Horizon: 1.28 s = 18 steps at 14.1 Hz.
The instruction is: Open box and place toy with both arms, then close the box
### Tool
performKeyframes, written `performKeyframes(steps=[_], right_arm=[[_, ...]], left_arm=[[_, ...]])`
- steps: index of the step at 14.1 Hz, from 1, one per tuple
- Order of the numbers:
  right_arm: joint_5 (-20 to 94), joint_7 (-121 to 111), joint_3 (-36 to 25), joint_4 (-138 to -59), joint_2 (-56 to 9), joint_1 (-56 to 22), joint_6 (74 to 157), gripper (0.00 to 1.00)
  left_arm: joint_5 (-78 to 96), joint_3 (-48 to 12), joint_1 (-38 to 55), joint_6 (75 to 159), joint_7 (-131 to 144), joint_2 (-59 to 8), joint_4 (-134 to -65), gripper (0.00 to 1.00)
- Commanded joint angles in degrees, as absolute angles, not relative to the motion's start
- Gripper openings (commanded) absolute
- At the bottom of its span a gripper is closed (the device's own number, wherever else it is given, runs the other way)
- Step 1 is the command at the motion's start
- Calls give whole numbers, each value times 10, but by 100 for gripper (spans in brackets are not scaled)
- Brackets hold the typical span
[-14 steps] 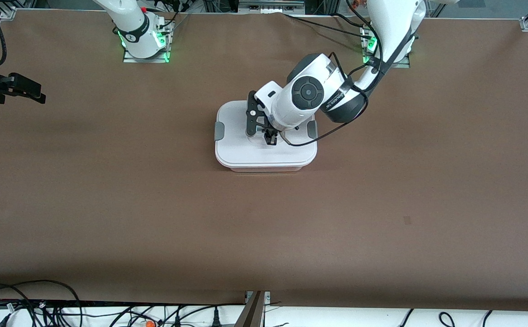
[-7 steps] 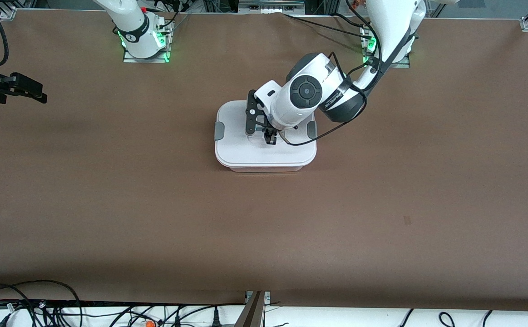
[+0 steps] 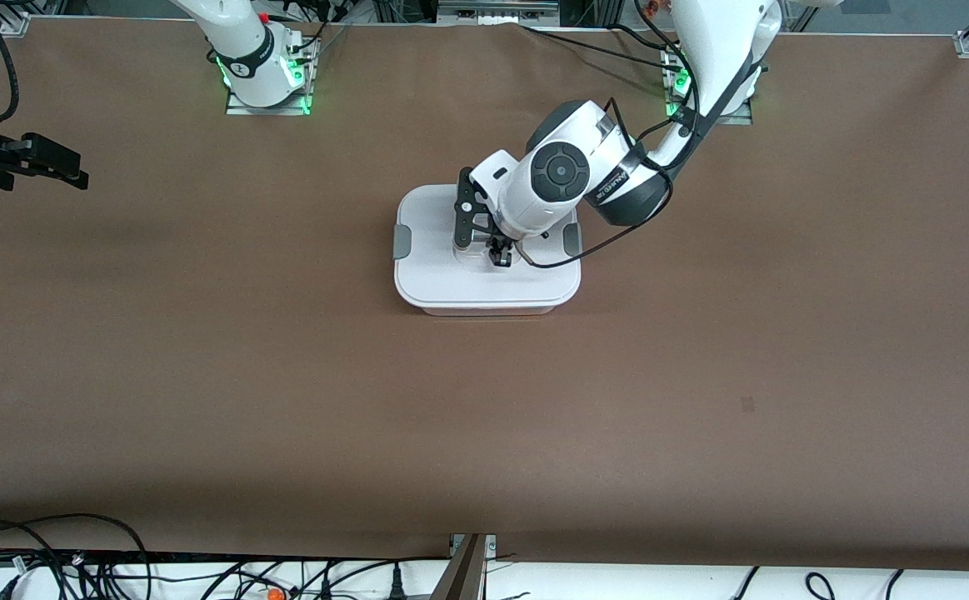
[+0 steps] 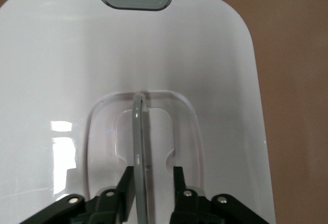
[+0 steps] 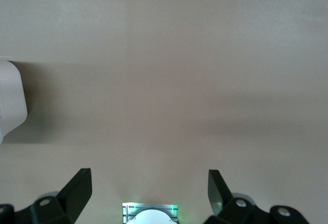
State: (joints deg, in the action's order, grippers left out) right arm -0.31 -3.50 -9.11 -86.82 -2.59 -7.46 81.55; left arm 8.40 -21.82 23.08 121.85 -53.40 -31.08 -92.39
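The box point(image 3: 451, 283) stands in the middle of the table with its white lid on and a grey clip point(image 3: 402, 242) at each end. The toy is out of view. My left gripper point(image 3: 480, 252) is down on the lid's centre. In the left wrist view its fingers point(image 4: 125, 175) stand on either side of the upright clear handle point(image 4: 139, 131), one against it, the other a little apart, so my left gripper point(image 4: 151, 170) is open. My right gripper point(image 3: 76, 177) hangs over the right arm's end of the table, and in its wrist view it point(image 5: 148, 175) is wide open and empty.
Bare brown table lies all round the box. The arm bases with green lights point(image 3: 266, 87) stand at the table's edge farthest from the front camera. Loose cables point(image 3: 76, 567) lie along the nearest edge.
Almost nothing. My left gripper stays at the lid's handle with a tiny shift. My right gripper has drifted slightly at the table's end.
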Motion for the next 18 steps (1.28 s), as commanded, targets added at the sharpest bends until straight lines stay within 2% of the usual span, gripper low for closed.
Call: performKeyframes(steps=[1, 9, 12, 15, 18], right_arm=[[-8, -38, -90, -860, -26, -76, 804, 100], [-8, -38, -90, -860, -26, -76, 803, 100], [-8, -38, -90, -860, -26, -76, 803, 100], [-8, -38, -90, -860, -26, -76, 803, 100], [-7, -38, -90, -860, -26, -76, 803, 100]], left_arm=[[75, -224, 205, 1187, -531, -262, -934, 100], [97, -213, 129, 1000, -391, -131, -916, 100], [26, -208, 85, 975, -338, -73, -924, 100], [10, -138, 72, 927, -332, -38, -928, 100], [-52, -86, 72, 925, -262, -3, -938, 100]])
